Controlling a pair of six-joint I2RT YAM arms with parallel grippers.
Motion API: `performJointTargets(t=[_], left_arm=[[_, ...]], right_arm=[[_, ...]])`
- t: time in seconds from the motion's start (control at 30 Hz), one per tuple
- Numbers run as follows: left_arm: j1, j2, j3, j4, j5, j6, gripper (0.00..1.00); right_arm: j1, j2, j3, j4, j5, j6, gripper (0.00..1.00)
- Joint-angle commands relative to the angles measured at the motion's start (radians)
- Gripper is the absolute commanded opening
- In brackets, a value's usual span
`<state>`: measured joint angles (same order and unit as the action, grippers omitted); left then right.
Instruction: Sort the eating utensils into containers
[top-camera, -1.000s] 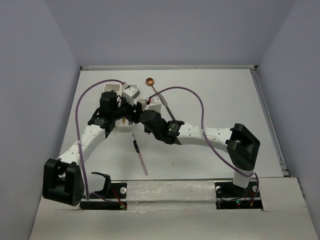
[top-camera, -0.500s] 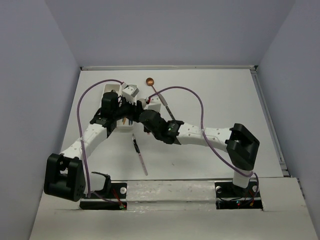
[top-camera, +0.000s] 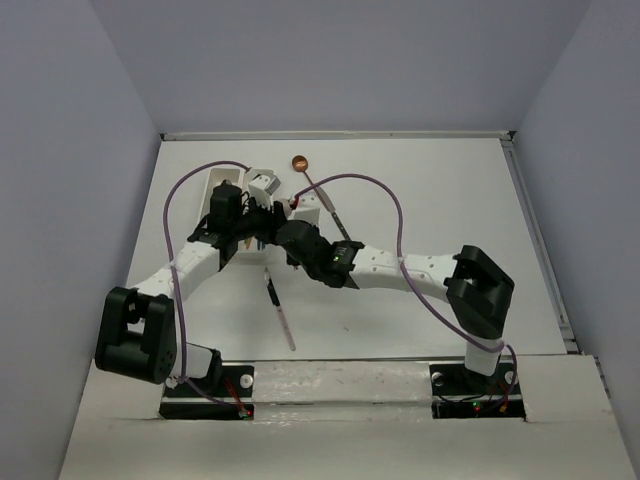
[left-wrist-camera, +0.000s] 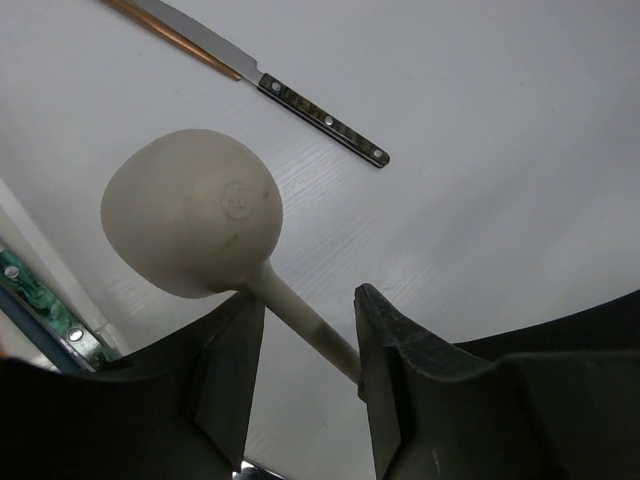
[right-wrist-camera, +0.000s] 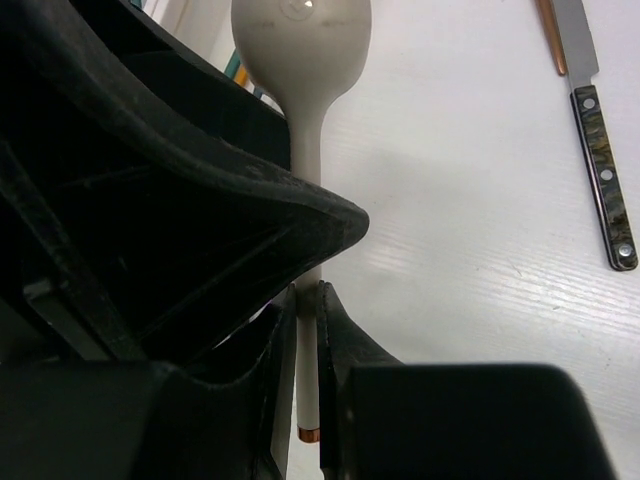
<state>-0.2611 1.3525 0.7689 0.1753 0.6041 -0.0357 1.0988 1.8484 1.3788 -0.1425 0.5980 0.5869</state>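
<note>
A beige spoon (right-wrist-camera: 300, 45) hangs well above the table, and my right gripper (right-wrist-camera: 308, 290) is shut on the end of its handle. The left gripper (left-wrist-camera: 308, 300) stands open around the same handle below the bowl (left-wrist-camera: 190, 225); the handle touches one finger (left-wrist-camera: 385, 340) and a gap is left on the other side. From above, both grippers (top-camera: 268, 222) meet beside the white containers (top-camera: 262, 184), which the arms largely hide. A copper spoon (top-camera: 299, 162) and a dark-handled knife (left-wrist-camera: 325, 120) lie side by side behind them. A pink-handled knife (top-camera: 280, 308) lies nearer the arm bases.
A teal-green utensil (left-wrist-camera: 40, 300) shows past a white container wall at the left wrist view's lower left. Purple cables (top-camera: 380, 195) arc over the table. Walls close in the table's back and sides.
The left arm has lowered its gripper a little, and its jaws have narrowed around the beige spoon's handle. The right gripper has kept its hold and barely moved.
</note>
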Motion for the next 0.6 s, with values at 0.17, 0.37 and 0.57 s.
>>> performJointTargets(t=[0.17,0.37,0.57], left_arm=[[-0.009,-0.044,-0.037,0.086,0.097,-0.046,0.13],[0.005,-0.059,-0.034,0.066,0.077,-0.02,0.0],[0.006,-0.124,0.033,0.017,-0.143,0.11,0.0]], right_arm=[[-0.005,0.041,0.071,0.11,-0.018,0.002,0.0],[-0.005,0.017,0.034,0.113,-0.006,0.01,0.0],[-0.014,-0.104,-0.047,0.106,-0.133,-0.028,0.13]])
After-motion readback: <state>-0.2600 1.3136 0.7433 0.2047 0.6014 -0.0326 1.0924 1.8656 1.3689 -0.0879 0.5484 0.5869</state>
